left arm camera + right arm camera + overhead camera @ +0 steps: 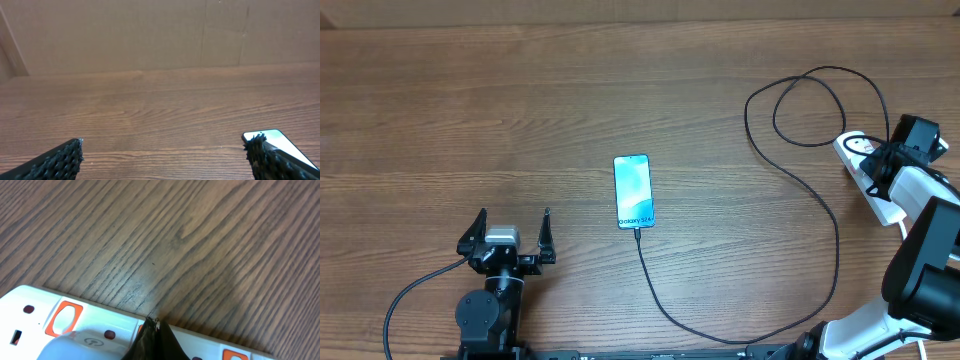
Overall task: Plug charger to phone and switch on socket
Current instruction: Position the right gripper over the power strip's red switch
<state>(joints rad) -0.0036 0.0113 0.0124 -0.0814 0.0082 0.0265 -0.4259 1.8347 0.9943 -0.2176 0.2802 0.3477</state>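
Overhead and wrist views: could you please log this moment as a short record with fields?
phone: flat, screen up, centre
charger: tip at phone's bottom edge, seemingly plugged in; cable loops right to socket
socket: far right, under right jaws
left jaws: open, empty, left of phone
right jaws: closed, tip on socket beside an orange switch
switch state: cannot tell

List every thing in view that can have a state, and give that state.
phone: lying face up, screen lit, charger tip at its bottom edge.
charger: looped on the table, running from phone to socket.
socket: lying flat, adapter plugged in; whether its switches are on cannot be told.
left gripper: open, empty.
right gripper: shut, tips on the socket.
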